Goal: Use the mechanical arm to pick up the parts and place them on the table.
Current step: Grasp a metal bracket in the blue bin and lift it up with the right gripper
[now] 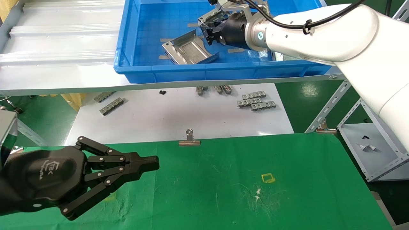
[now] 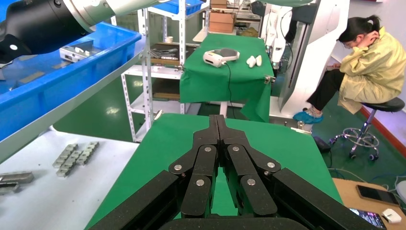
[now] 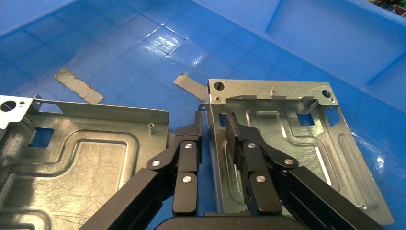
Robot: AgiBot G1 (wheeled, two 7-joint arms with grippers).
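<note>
Three silver stamped parts lie in the blue bin (image 1: 191, 72). One part (image 1: 190, 51) lies beside my right gripper (image 1: 209, 32) and also shows in the right wrist view (image 3: 86, 158). In that view my right gripper (image 3: 214, 119) is open. Its fingers straddle the bent-up side wall of another part (image 3: 292, 139), one finger outside and one inside, with small gaps either side. My left gripper (image 1: 154, 163) is shut and empty, low over the front left of the green table (image 1: 287, 159). It also shows in the left wrist view (image 2: 216, 120).
A white board (image 1: 159, 115) lies below the bin's shelf, with grey clip strips (image 1: 255, 101) on it. A binder clip (image 1: 189, 140) holds the cloth's far edge. A yellow square outline (image 1: 267, 178) marks the table. A metal rack (image 1: 374, 150) stands to the right.
</note>
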